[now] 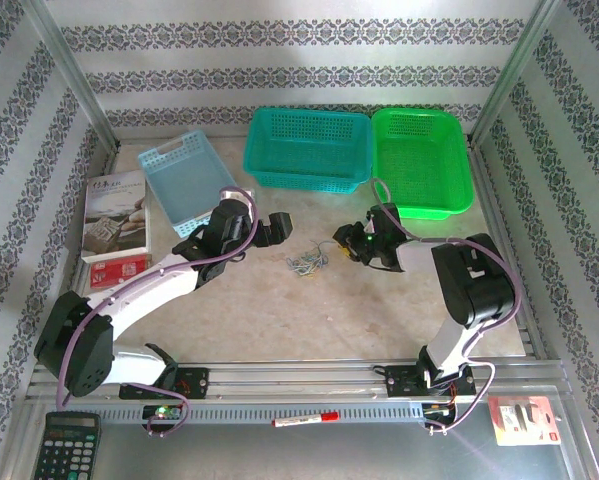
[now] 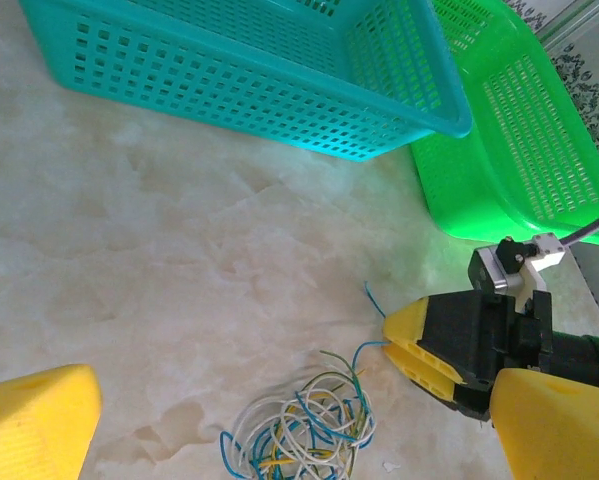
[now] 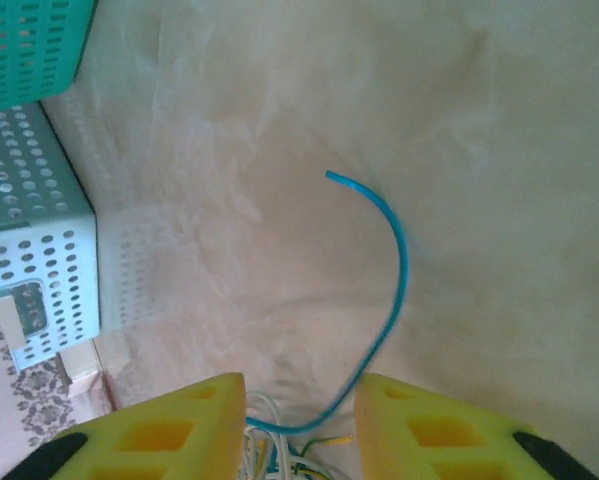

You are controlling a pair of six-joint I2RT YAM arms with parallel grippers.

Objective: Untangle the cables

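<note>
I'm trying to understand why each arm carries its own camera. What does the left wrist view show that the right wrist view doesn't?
Left wrist view: the green basket, the whole loopy clump of cables, and the right claw seen from outside, framed by the left claw with its fingers wide apart.
Right wrist view: the pale blue basket, and a close look at one blue strand curving up from between the right claw's yellow fingers.
Both: the teal basket, some of the cables and the marbled tabletop.
</note>
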